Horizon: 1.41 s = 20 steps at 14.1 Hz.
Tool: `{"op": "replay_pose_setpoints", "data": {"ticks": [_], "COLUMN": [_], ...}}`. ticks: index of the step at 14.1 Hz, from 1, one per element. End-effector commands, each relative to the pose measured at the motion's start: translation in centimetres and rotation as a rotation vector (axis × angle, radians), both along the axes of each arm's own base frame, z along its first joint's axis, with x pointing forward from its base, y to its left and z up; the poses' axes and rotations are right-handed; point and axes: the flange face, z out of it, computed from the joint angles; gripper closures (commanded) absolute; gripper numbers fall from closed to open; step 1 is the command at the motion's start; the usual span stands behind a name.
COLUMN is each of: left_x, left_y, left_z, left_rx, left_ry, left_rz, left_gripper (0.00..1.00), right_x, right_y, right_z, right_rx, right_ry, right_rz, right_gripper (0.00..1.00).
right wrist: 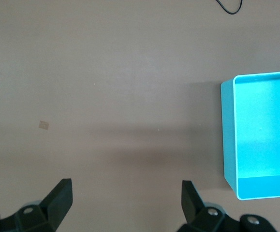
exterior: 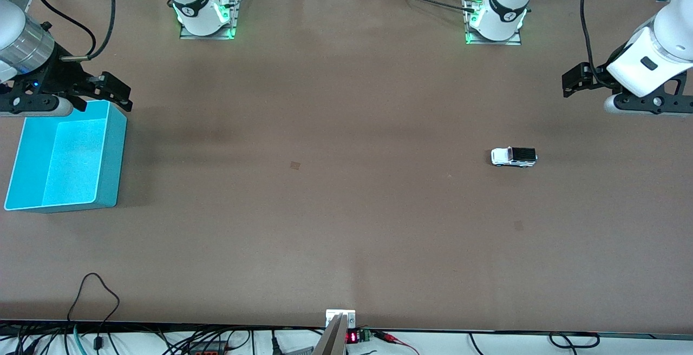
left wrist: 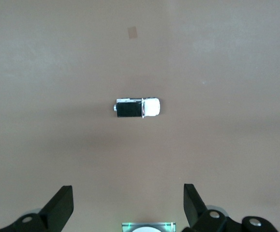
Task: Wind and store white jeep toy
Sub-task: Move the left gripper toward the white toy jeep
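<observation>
The white jeep toy (exterior: 513, 157) stands on the brown table toward the left arm's end, with its black roof up; it also shows in the left wrist view (left wrist: 138, 107). My left gripper (exterior: 575, 80) hangs open and empty in the air over the table near that end, apart from the jeep; its fingertips (left wrist: 62, 200) stand wide apart. My right gripper (exterior: 116, 91) is open and empty above the edge of the teal bin (exterior: 111, 160) at the right arm's end. The bin's rim also shows in the right wrist view (right wrist: 228, 135), and its inside looks empty.
Two small tape marks lie on the table, one near the middle (exterior: 295, 165) and one nearer the front camera than the jeep (exterior: 518, 225). A black cable (exterior: 97, 290) loops onto the table's front edge. The arm bases (exterior: 206, 11) stand along the back.
</observation>
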Motion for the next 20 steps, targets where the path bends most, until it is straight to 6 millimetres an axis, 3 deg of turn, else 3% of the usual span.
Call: {"op": "replay_pose_setpoints", "data": {"ticks": [1,6,13,16,20], "left_x": [-0.2,-1.0,-1.0,-1.0,-0.7], "left_y": [0.2,-0.9,-0.6,-0.2,1.1], "left_z": [-0.5,-0.7,-2.1,-3.8,-7.6], "left_rx": [0.022,0.022,-0.065,-0.103,-0.153], "left_ry": [0.058,0.097,0.163,0.191,0.200], "left_rz": [0.015,-0.035,-0.379,-0.532,-0.730], "left_gripper": [0.00,0.00,0.00,0.00,0.00], "right_x": [0.0,0.0,0.0,-0.1,-0.1], "right_y": [0.2,0.1,0.2,0.1,0.2], "right_z": [0.5,0.5,0.5,0.6,0.6], "right_rx": [0.003,0.003,0.003,0.003,0.003], "right_ry": [0.000,0.000,0.000,-0.001,-0.001], "right_rz": [0.004,0.002,0.004,0.002,0.004], "right_gripper": [0.00,0.00,0.00,0.00,0.00]}}
